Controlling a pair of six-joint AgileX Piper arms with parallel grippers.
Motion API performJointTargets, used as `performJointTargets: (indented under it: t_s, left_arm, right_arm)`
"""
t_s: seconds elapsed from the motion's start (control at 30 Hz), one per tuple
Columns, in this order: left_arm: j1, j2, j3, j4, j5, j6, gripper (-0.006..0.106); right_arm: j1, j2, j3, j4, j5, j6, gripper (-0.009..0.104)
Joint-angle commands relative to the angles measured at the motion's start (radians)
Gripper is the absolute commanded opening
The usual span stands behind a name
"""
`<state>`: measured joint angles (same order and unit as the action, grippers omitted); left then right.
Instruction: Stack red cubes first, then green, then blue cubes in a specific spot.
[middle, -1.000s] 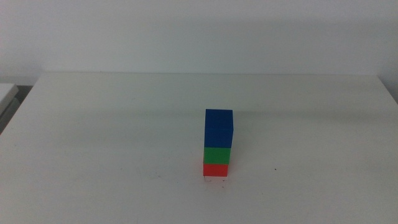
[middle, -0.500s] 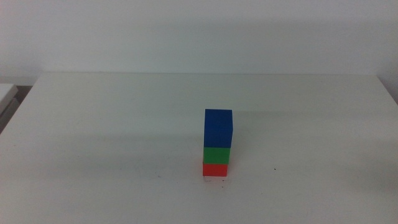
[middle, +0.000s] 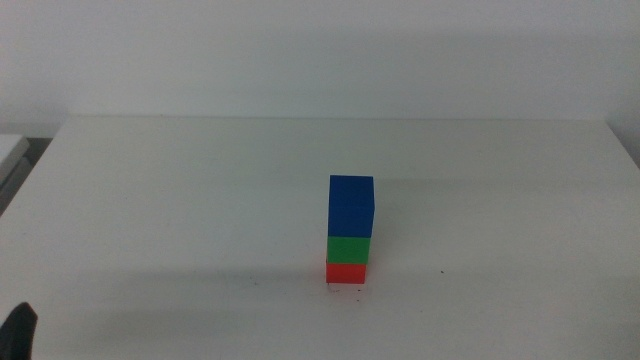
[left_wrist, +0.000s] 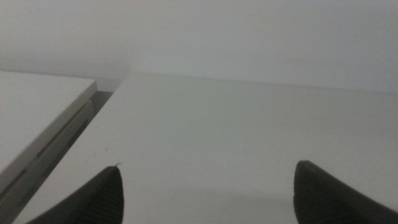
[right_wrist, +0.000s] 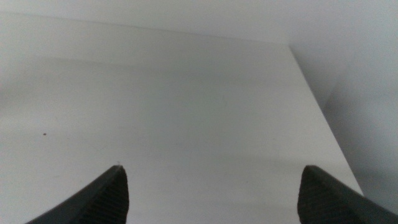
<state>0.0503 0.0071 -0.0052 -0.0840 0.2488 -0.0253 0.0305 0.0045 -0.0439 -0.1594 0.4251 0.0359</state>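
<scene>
In the middle view a three-cube stack stands on the white table, a little right of centre. The red cube (middle: 346, 272) is at the bottom on the tabletop spot (middle: 345, 292) with tiny dark specks. The green cube (middle: 348, 249) sits on it and the blue cube (middle: 351, 206) is on top. My left gripper (left_wrist: 205, 190) is open and empty over bare table; one dark tip of it shows at the bottom left corner of the middle view (middle: 18, 332). My right gripper (right_wrist: 211, 190) is open and empty, out of the middle view. Neither wrist view shows the cubes.
The table's left edge (left_wrist: 93, 118) has a gap beside it and a second white surface (left_wrist: 37, 112) beyond. The table's right edge (right_wrist: 317, 99) shows in the right wrist view. A white wall stands behind the table.
A dark tip of the left gripper has come into the bottom left corner of the middle view. The stack has not moved.
</scene>
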Motion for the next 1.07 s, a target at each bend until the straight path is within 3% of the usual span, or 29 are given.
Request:
performJointTargets:
  t_s: [0.0, 0.1, 0.23, 1.03]
  left_arm:
    - [-0.001, -0.007, 0.005, 0.002, 0.03, -0.006, 0.094]
    - [-0.001, -0.007, 0.005, 0.002, 0.027, -0.006, 0.094]
    - [-0.001, -0.007, 0.005, 0.002, 0.008, -0.006, 0.094]
    - [-0.044, -0.007, 0.005, 0.042, 0.002, -0.006, 0.094]
  right_arm:
    - [-0.022, -0.005, 0.018, 0.003, -0.027, -0.011, 0.087]
    - [-0.041, -0.005, 0.044, 0.058, -0.133, -0.009, 0.087]
    - [-0.062, -0.005, 0.044, 0.086, -0.111, -0.002, 0.087]
    - [-0.062, -0.005, 0.044, 0.088, -0.111, -0.002, 0.087]
